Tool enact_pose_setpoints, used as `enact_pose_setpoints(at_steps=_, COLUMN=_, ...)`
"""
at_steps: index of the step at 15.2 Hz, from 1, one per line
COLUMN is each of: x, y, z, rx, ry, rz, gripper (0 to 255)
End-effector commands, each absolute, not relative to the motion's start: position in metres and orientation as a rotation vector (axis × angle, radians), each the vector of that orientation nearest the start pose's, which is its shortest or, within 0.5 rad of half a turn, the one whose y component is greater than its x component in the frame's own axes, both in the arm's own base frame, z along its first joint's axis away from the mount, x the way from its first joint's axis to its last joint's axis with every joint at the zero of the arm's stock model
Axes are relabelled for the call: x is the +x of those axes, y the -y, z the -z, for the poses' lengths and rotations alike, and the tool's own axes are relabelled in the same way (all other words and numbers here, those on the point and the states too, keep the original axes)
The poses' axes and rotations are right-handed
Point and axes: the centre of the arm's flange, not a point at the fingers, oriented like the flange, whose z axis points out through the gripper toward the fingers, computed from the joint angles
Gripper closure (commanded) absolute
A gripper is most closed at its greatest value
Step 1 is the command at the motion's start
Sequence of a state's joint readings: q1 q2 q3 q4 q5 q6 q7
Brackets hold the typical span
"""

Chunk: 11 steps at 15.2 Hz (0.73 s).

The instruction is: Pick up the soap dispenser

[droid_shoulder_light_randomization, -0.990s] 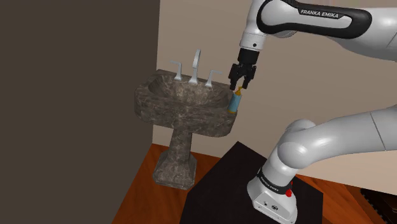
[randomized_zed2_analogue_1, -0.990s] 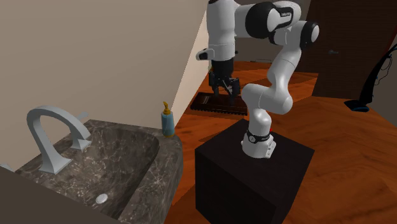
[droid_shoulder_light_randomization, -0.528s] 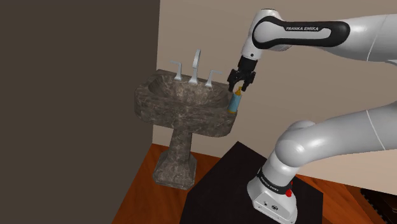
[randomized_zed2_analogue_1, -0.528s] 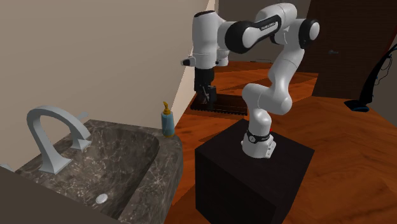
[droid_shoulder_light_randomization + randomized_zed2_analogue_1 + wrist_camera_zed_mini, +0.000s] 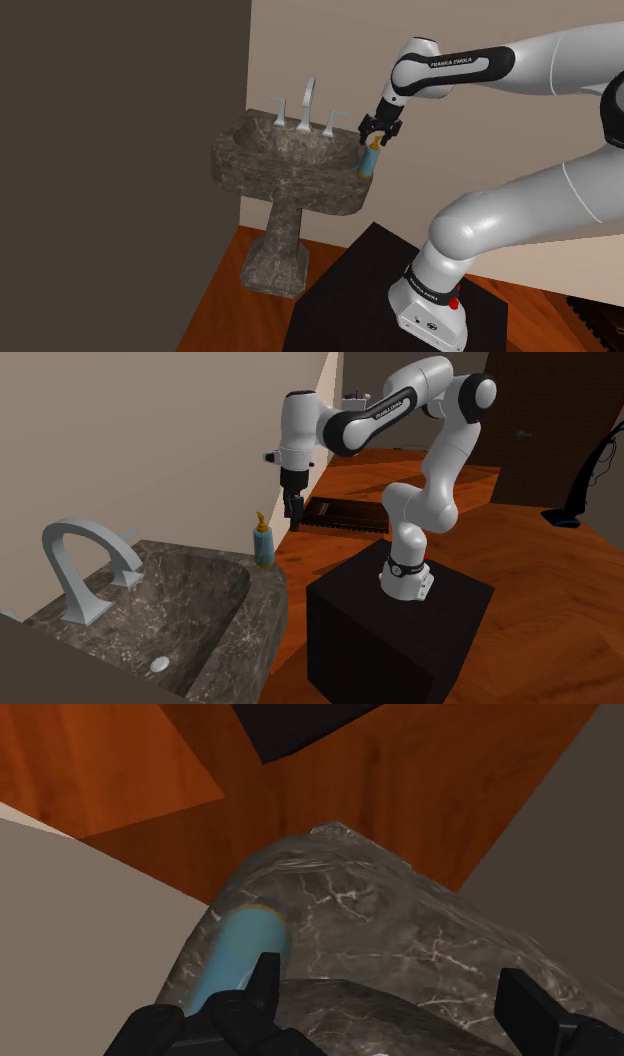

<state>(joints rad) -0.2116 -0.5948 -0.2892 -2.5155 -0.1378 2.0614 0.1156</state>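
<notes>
Your gripper (image 5: 372, 132) stands wide open, with nothing held between its fingers. Just below it is the blue soap dispenser (image 5: 368, 161), close by one finger (image 5: 265, 979) rather than centred in the gap. It stands upright on the near corner of the dark marbled sink (image 5: 290, 160).

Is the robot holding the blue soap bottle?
No, the open gripper has nothing between its fingers; the soap bottle is outside them, beside one finger, on the sink.

partly hidden behind a finger (image 5: 262, 994) of the tool (image 5: 390, 974): soap dispenser (image 5: 235, 954); cut off at the second exterior view's lower edge: sink (image 5: 215, 607).
</notes>
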Motion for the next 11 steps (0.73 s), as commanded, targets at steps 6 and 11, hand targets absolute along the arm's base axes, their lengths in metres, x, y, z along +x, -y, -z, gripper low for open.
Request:
enact_pose_setpoints(at_steps=6, x=0.333, y=0.274, z=-0.450, rx=-2.956, ry=-1.042, rz=0.365, gripper=0)
enact_pose_setpoints(at_steps=11, x=0.333, y=0.284, z=-0.424, rx=-2.946, ry=-1.074, rz=0.386, gripper=0)
